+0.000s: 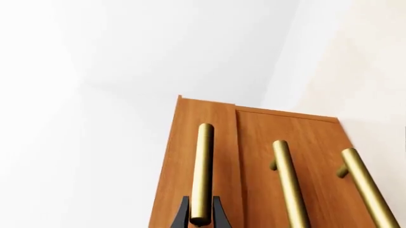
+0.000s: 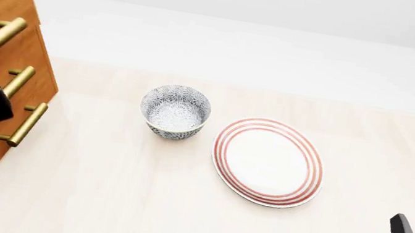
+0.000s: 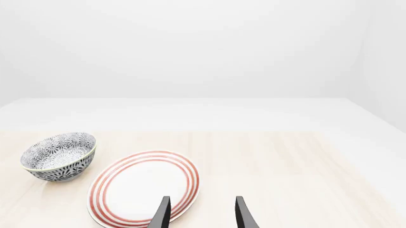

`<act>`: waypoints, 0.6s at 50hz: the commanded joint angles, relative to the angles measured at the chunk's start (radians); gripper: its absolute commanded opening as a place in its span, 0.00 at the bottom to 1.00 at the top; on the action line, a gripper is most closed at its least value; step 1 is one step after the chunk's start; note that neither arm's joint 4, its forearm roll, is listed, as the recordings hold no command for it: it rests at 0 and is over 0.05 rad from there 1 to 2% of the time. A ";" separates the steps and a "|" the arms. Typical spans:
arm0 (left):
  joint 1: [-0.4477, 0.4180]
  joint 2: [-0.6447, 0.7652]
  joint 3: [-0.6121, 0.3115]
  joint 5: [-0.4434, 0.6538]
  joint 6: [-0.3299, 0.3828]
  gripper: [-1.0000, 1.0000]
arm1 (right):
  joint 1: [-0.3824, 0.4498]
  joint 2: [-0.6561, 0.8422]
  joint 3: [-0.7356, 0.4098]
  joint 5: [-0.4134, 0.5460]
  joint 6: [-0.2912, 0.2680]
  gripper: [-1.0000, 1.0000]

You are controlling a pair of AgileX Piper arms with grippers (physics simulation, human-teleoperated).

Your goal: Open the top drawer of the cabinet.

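Our left tool (image 1: 201,216) is clenched on the brass handle (image 1: 203,171) of the top drawer (image 1: 203,142), a rigid, slippery bar we judge will slide out stiffly.

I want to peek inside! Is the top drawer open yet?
A little. The top drawer sticks out slightly past the two below it in the left wrist view, and the left gripper is clamped on its brass handle.

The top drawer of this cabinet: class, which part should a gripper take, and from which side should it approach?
Its brass bar handle, approached from the drawer front: the bar stands off the wood, leaving finger room. The left gripper already straddles its end.
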 commanded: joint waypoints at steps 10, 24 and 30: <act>-0.053 -0.017 0.043 0.020 0.046 0.00 | 0.000 0.000 0.000 -0.001 0.000 1.00; -0.092 -0.022 0.072 -0.003 0.065 0.00 | 0.000 0.000 0.000 -0.001 0.000 1.00; -0.113 -0.041 0.078 0.006 0.070 0.00 | 0.000 0.000 0.000 -0.001 0.000 1.00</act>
